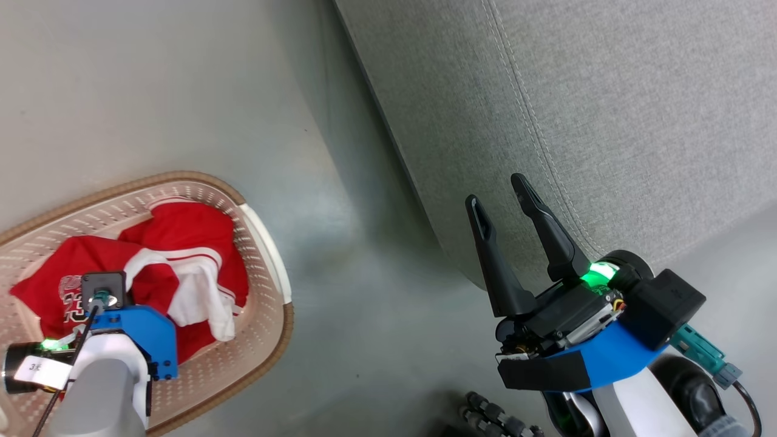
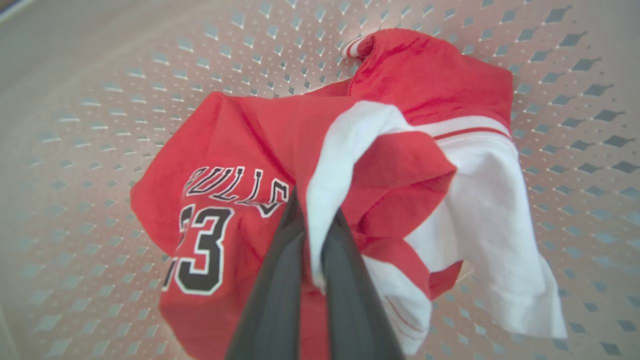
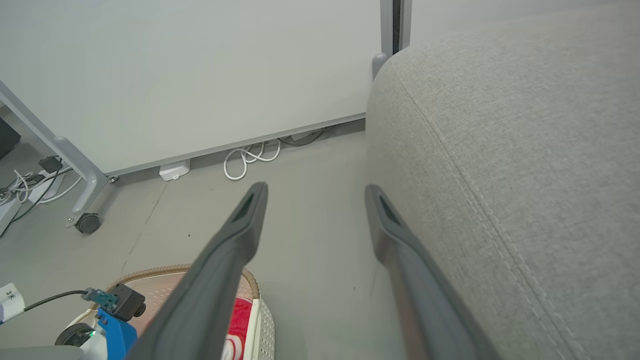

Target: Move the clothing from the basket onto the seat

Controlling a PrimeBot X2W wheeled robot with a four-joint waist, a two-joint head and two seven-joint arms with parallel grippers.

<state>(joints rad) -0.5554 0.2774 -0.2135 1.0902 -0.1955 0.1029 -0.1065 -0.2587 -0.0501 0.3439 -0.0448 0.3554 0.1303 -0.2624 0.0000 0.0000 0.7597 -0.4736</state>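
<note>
Red clothing (image 1: 182, 267) with white panels lies bunched in the cream basket (image 1: 267, 255) at the lower left of the head view. My left gripper (image 2: 315, 220) reaches down into the basket and is shut on a white-and-red fold of the clothing (image 2: 350, 165); a red jersey with black lettering lies beneath it. In the head view the left wrist hides its fingers. The grey seat (image 1: 607, 109) spreads across the upper right. My right gripper (image 1: 498, 191) hovers open beside the seat's rounded corner, holding nothing, also seen as the right gripper (image 3: 315, 192) next to the seat (image 3: 525, 150).
Grey floor (image 1: 340, 243) lies between basket and seat. In the right wrist view a white wall panel (image 3: 200, 75) stands behind, with white cables (image 3: 247, 157) along its base and a wheeled metal frame leg (image 3: 85, 220) at the left.
</note>
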